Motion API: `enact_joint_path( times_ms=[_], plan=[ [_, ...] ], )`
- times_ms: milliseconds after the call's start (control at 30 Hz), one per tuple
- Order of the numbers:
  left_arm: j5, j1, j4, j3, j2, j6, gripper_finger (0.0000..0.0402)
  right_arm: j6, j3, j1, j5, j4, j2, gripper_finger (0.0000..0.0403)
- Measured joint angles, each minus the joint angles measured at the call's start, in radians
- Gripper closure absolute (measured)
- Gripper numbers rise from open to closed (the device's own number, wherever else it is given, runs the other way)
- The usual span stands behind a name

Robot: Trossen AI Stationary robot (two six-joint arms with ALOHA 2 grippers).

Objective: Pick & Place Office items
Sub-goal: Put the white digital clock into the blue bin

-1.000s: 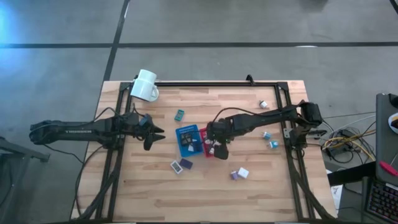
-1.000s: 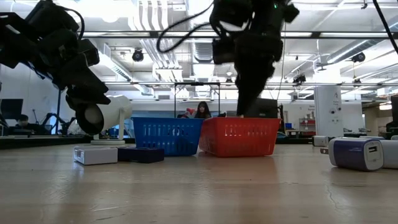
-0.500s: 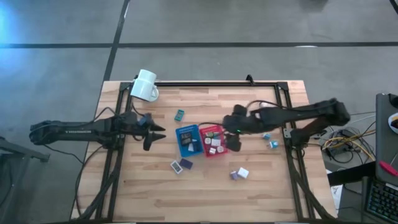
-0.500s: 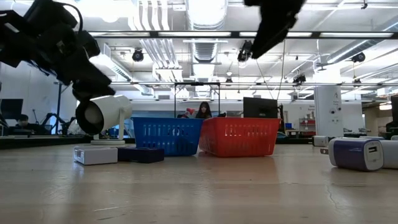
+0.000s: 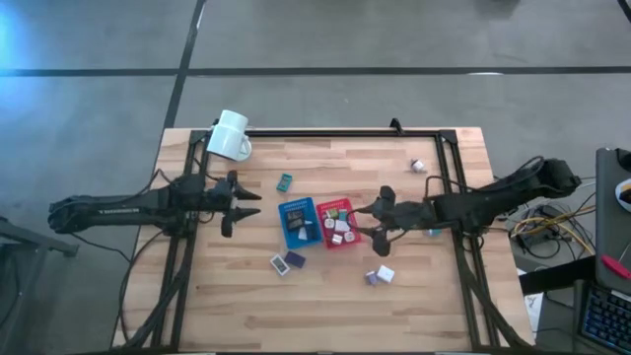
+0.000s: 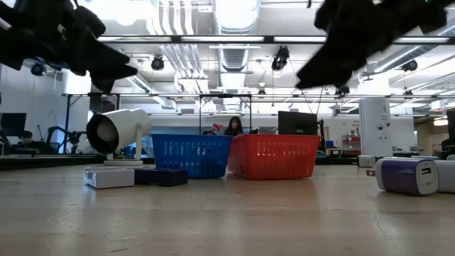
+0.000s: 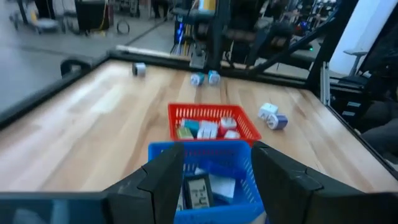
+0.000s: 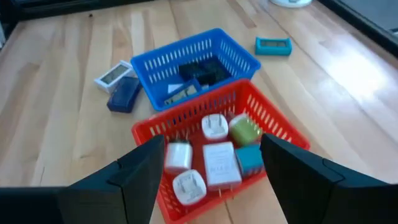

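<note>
A: Where is the right end effector (image 5: pixel 370 223)?

B: It hangs above the worktop (image 5: pixel 325 296), just off the red basket (image 5: pixel 338 225) on the side away from the blue basket (image 5: pixel 297 223). Its fingers (image 8: pixel 305 180) stand apart with nothing between them.

A: And the left end effector (image 5: pixel 248 204)?

B: It hovers on the other side, near the blue basket, pointing at it. Its fingers (image 7: pixel 163 180) are apart too, and empty.

A: What sits in the baskets?

B: The red one holds several small pieces: white plug-like blocks (image 8: pixel 217 165), a green one (image 8: pixel 244 130) and a teal one (image 8: pixel 250 158). The blue one holds dark flat pieces (image 8: pixel 200 70) and one with a small screen (image 7: pixel 200 193).

A: Anything loose on the wood?

B: A white flat piece (image 5: pixel 280 263) and a dark blue one (image 5: pixel 295 259) lie side by side near the blue basket. A teal piece (image 5: pixel 285 181) lies beyond the baskets, toward the white mug (image 5: pixel 230 135). A white block (image 5: pixel 385 273) and a purple one (image 5: pixel 372 278) touch each other near the right arm. One more small piece (image 5: pixel 418 166) sits near the far right edge.
</note>
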Motion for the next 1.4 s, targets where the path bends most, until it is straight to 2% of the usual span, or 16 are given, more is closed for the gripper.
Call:
enact_joint_path(
  times_ms=[333,500,700,833,1100,1400],
  plan=[
    [-0.009,0.000,-0.031,-0.006,-0.048,0.006,0.0209,0.021,-0.240,0.004,-0.003,0.314,-0.008,0.0142],
    [-0.011,0.000,-0.030,-0.057,-0.053,0.027,0.0209,0.021,-0.359,0.025,-0.005,0.510,-0.007,0.0142],
    [-0.010,-0.012,0.067,-0.190,-0.058,-0.082,0.0209,0.018,-0.501,0.048,-0.003,0.758,-0.007,0.0142],
    [-0.022,-0.043,0.030,-0.185,-0.058,-0.116,0.0209,0.021,-0.572,0.048,-0.003,0.867,-0.007,0.0145],
    [-0.033,-0.115,0.030,-0.185,-0.059,-0.172,0.0209,0.024,-0.592,0.048,-0.002,0.862,0.008,0.0152],
    [-0.125,-0.243,0.030,-0.184,-0.033,-0.227,0.0228,0.040,-0.592,0.047,-0.002,0.881,0.095,0.0152]
  ],
)
